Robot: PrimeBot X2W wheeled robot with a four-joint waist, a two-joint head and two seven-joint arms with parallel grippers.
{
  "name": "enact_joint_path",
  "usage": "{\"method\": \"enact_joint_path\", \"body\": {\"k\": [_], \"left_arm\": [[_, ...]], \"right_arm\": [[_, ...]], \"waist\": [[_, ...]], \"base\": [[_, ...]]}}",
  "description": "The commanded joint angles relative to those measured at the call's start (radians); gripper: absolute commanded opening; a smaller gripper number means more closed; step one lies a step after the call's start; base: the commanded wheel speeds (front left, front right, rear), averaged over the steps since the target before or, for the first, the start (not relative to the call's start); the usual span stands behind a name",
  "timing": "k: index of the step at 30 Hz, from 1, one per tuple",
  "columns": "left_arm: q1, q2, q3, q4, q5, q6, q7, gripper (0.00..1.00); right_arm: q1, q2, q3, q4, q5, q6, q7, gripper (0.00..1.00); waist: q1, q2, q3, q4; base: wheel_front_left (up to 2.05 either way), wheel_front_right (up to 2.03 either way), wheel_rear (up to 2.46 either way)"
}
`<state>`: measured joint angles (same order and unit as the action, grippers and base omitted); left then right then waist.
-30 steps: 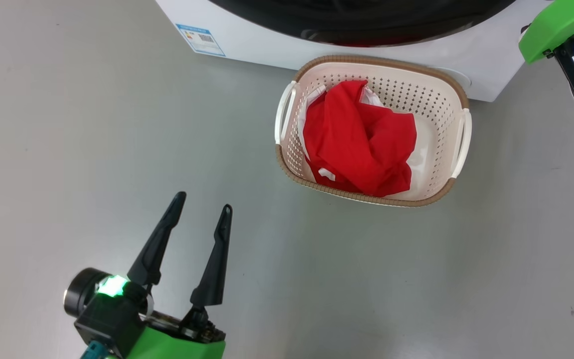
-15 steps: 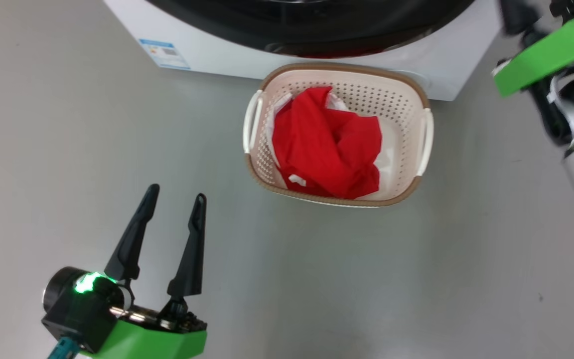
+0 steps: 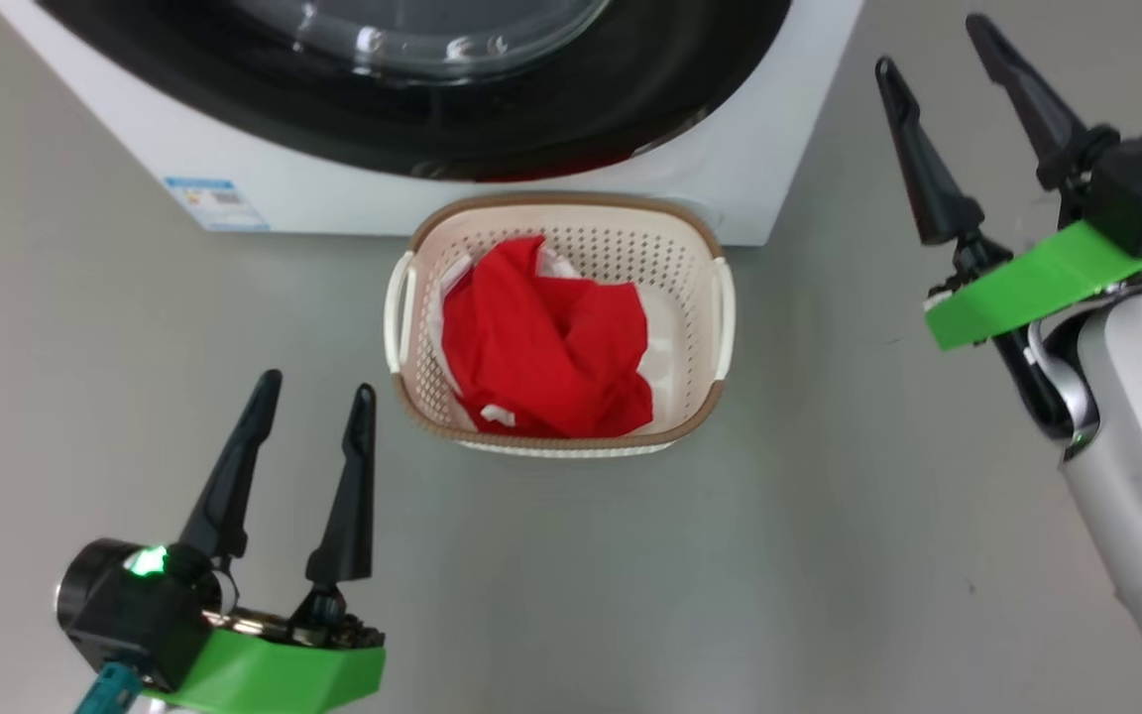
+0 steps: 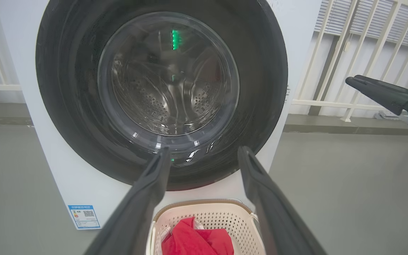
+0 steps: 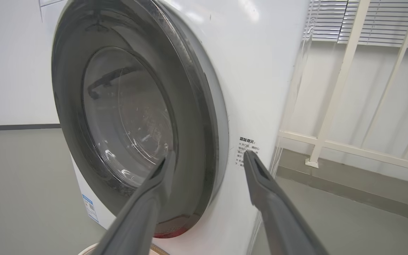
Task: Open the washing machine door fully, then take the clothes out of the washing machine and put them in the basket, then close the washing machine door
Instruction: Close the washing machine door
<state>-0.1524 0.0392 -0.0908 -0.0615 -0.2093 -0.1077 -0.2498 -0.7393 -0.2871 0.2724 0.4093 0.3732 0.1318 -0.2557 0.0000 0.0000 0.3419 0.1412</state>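
Left arm point(image 3: 274, 676) and right arm point(image 3: 1136, 476) hover, jaws spread.

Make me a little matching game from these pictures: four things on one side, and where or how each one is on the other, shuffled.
Things:
1. washing machine door
2. clothes
3. basket
4. right gripper

Places or states:
a. piled inside the basket
b. standing on the floor in front of the washing machine
c. closed
d. open, holding nothing

Pairs: 1-c, 2-a, 3-b, 4-d.
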Motion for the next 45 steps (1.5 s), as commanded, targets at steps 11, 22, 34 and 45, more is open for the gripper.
{"method": "enact_joint_path", "body": {"k": [11, 22, 34, 45], "left_arm": [[0.031, 0.013, 0.071, -0.013, -0.016, -0.019, -0.012, 1.0], [0.123, 0.05, 0.103, 0.007, -0.034, -0.023, -0.012, 1.0], [0.211, 0.072, 0.128, 0.012, -0.038, -0.023, -0.012, 1.0], [0.255, 0.069, 0.164, 0.007, -0.024, -0.023, -0.012, 1.0]], "right_arm": [[0.252, 0.04, -0.091, -0.118, -0.062, -0.001, -0.006, 1.0], [0.476, 0.086, -0.159, -0.191, -0.077, -0.001, -0.006, 1.0], [0.632, 0.061, -0.187, -0.262, -0.074, -0.001, -0.006, 1.0], [0.725, 0.094, -0.231, -0.321, -0.085, -0.001, -0.006, 1.0]], "waist": [[0.0, 0.0, -0.157, -0.095], [0.0, 0.0, -0.286, -0.135], [0.0, 0.0, -0.374, -0.172], [0.0, 0.0, -0.395, -0.199]], "base": [[0.0, 0.0, 0.0], [0.0, 0.0, 0.0], [0.0, 0.0, 0.0], [0.0, 0.0, 0.0]]}}
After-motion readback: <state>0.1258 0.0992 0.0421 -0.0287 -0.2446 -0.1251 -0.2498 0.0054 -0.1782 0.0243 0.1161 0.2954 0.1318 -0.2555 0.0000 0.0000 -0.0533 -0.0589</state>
